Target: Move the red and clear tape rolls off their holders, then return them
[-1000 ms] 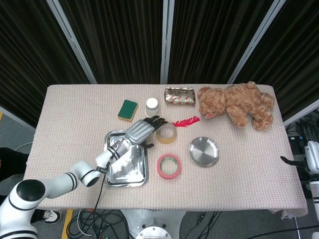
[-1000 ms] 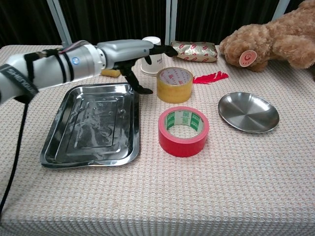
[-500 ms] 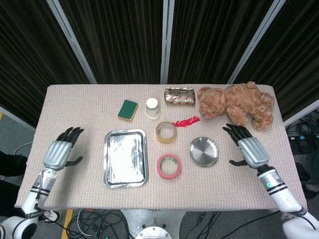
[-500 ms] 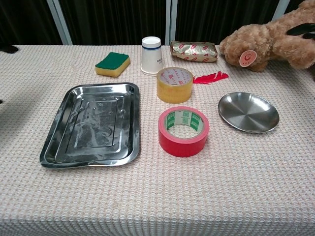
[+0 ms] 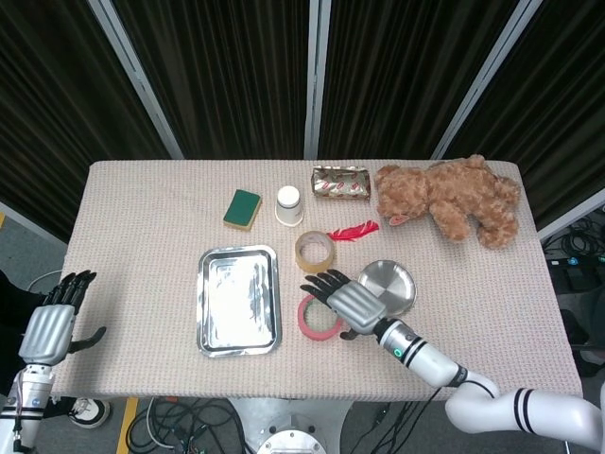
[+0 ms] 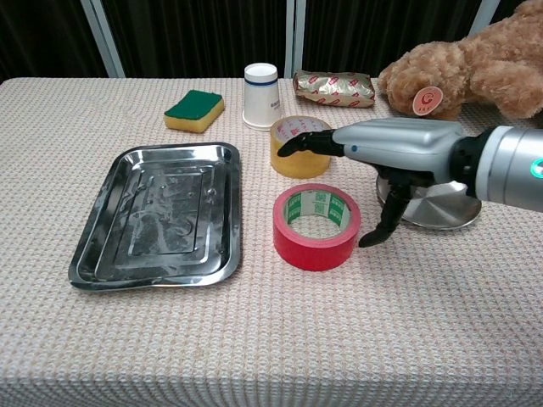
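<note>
Red tape roll (image 6: 316,225): lies flat on the counter (image 6: 271,339), just right of the steel tray, near the counter's middle; a green-and-white label shows inside its core.
Clear tape roll (image 6: 300,146): stands on the counter just behind the red one and in front of the paper cup; yellowish, with red print inside.
Right robot hand (image 6: 386,157): reaches in from the right and hovers over the red roll's far right edge, palm down. Its fingers (image 6: 299,141) are stretched out and apart, their tips in front of the clear roll in the chest view; the thumb points down beside the red roll's right side. It holds nothing. In the head view the right robot hand (image 5: 348,303) overlaps the roll's right rim.
Left robot hand (image 5: 53,326): off the counter's left edge, well apart from everything, fingers spread and empty; seen in the head view only.
Steel tray (image 6: 161,212): rectangular, on the left half of the counter.
Round steel dish (image 6: 441,202): right of the red roll, partly hidden by the right arm.
Paper cup (image 6: 262,95): upside down at the back.
Green sponge (image 6: 194,110): left of the cup.
Teddy bear (image 6: 475,68): back right corner.
Foil packet (image 6: 333,87): between cup and bear.
</note>
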